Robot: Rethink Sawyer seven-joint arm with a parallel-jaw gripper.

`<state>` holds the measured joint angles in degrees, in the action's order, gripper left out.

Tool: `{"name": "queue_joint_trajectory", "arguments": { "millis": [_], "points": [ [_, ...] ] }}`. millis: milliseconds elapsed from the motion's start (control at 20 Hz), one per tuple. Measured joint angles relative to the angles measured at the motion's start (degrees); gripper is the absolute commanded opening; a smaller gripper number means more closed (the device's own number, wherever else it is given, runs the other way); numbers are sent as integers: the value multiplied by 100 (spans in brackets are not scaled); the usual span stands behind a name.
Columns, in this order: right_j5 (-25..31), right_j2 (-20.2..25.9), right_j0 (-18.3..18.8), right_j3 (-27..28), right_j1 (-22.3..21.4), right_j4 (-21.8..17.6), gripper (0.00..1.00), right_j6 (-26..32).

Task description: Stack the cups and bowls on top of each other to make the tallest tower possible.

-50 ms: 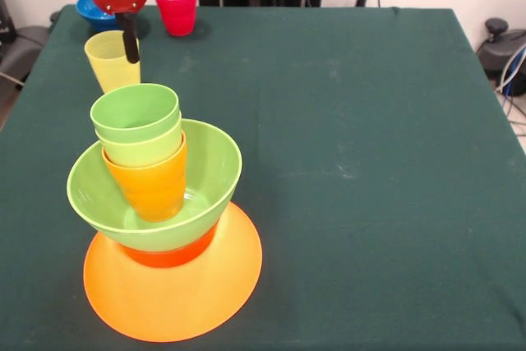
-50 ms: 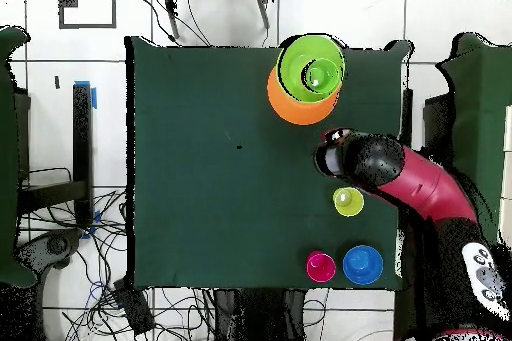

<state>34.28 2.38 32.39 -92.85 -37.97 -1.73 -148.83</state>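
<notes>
Dark green tablecloth [image 1: 345,121]; pale tiled floor [image 2: 60,107], probably cables [image 2: 110,257].

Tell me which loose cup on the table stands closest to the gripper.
The yellow cup: the gripper hangs above its rim, off to one side, while the red cup stands farther back beside the blue bowl.

We count five cups: yellow [image 1: 113,58], red [image 1: 176,6], two green [image 1: 136,121], orange [image 1: 153,184]. Bowls, three: orange-red [image 1: 173,255], lime [image 1: 209,172], blue [image 1: 89,10]; one big orange plate.
</notes>
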Motion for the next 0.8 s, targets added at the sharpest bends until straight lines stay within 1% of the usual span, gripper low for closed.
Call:
{"name": "queue_joint_trajectory", "arguments": {
  "millis": [250, 350, 500, 800],
  "points": [
    [-195, 153, 243, -269, 16, -360, 100, 0],
    [-195, 170, 276, -306, 15, -458, 100, 0],
    [-196, 223, 350, -434, -9, -747, 100, 0],
    [-196, 317, 444, -577, -39, -1024, 100, 0]
  ]
}}
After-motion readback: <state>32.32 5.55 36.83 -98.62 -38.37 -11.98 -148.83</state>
